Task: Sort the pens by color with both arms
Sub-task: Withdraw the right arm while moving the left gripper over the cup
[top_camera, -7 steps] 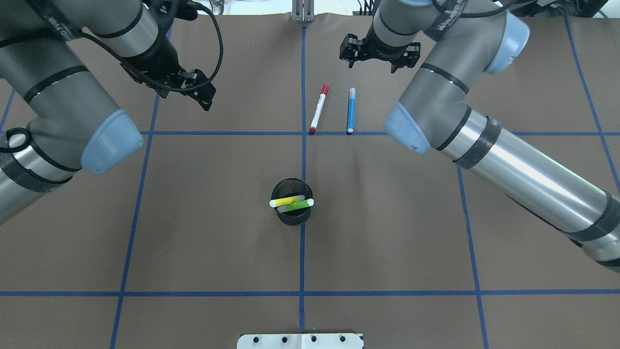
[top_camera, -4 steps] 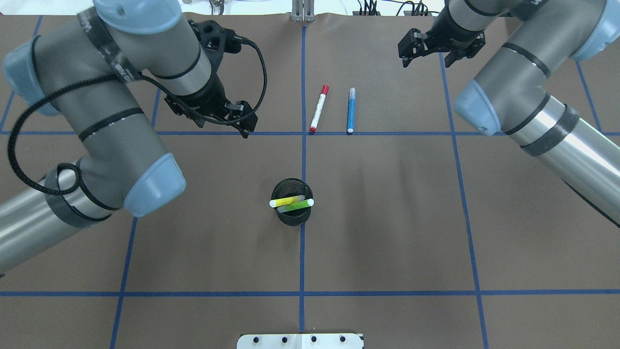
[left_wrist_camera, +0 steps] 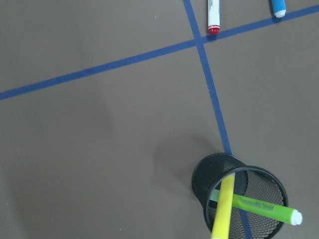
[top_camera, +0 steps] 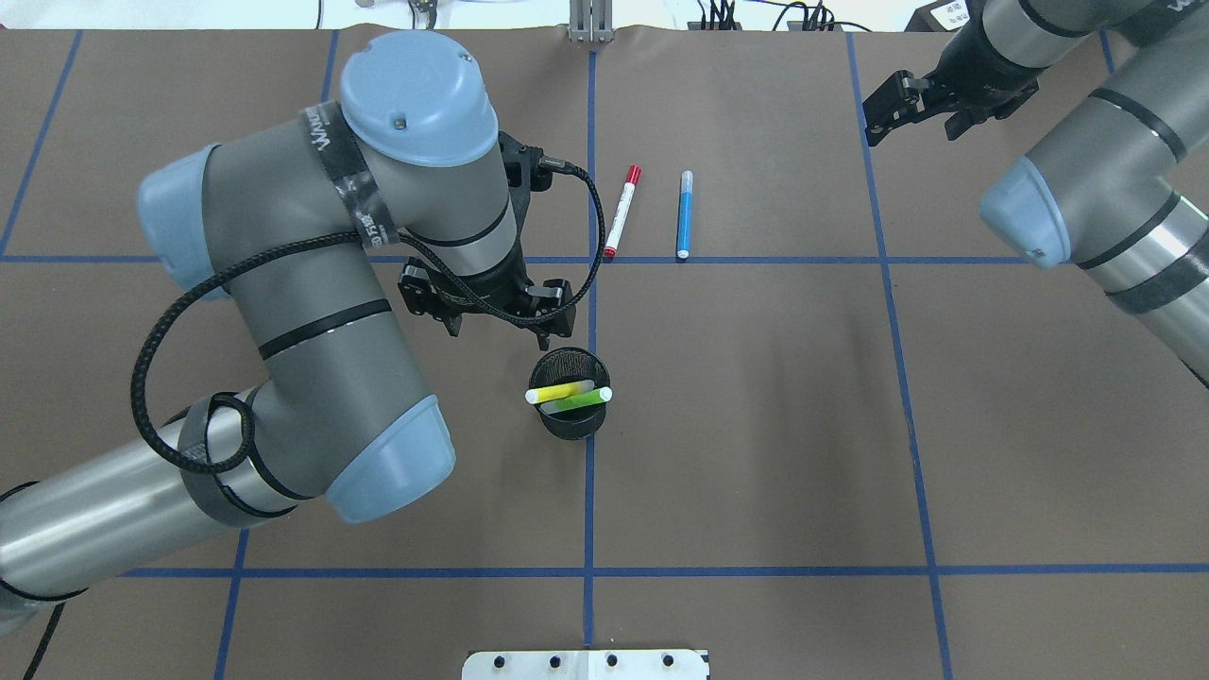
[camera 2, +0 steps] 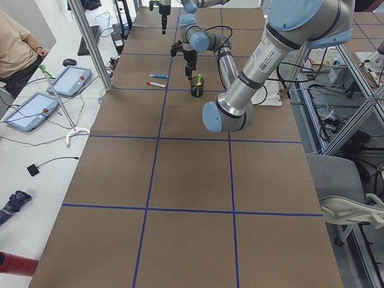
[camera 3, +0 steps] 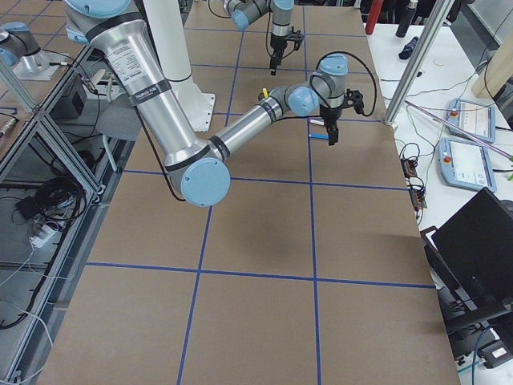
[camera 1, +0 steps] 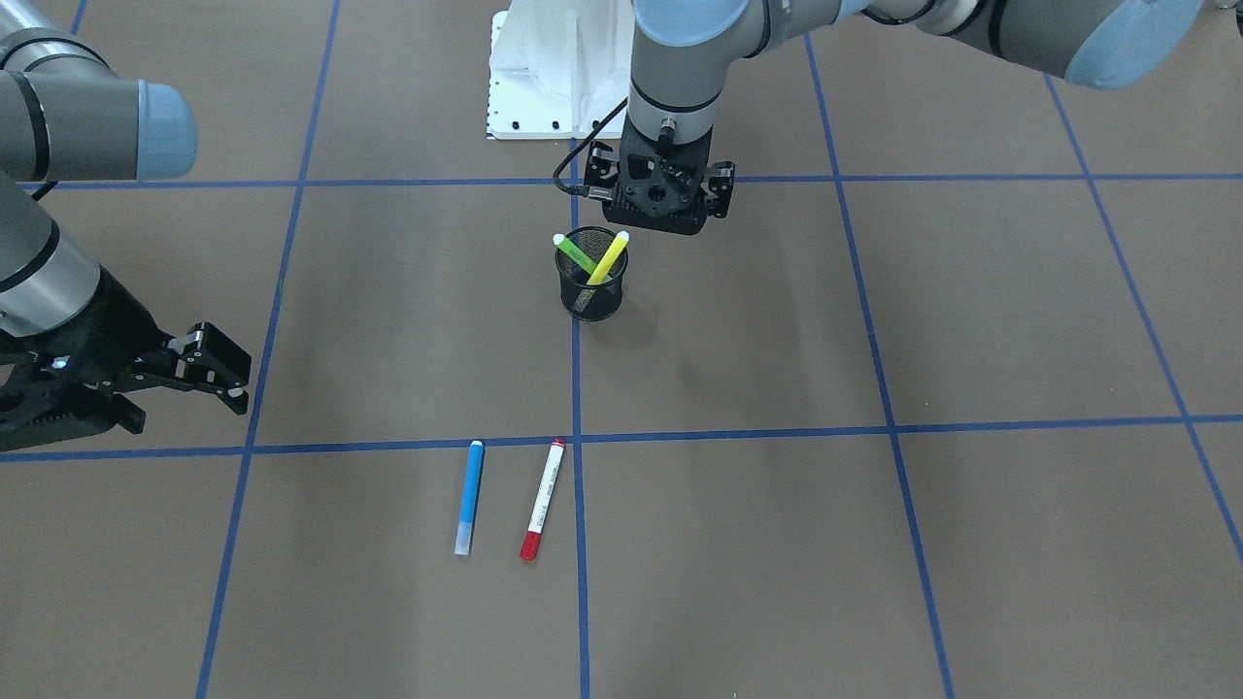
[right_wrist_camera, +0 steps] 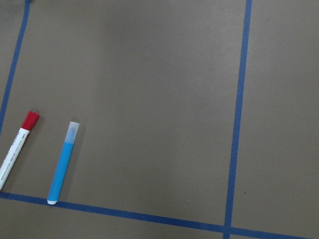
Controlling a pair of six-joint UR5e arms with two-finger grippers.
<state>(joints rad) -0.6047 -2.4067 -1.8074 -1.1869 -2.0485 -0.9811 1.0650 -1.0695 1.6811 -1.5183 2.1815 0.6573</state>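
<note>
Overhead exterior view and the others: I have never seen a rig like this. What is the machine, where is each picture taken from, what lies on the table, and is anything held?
This is a robot with a left arm and a right arm at a brown table marked with blue tape. One camera looks down from behind the robot, one faces it across the table, two look along the table from its ends, and one sits on each wrist. A black mesh cup stands mid-table with a yellow pen and a green pen leaning in it. A blue pen and a white pen with red cap lie side by side, apart. The left gripper hangs near the cup, open; the right gripper is off to one side, open. Neither holds anything.
</note>
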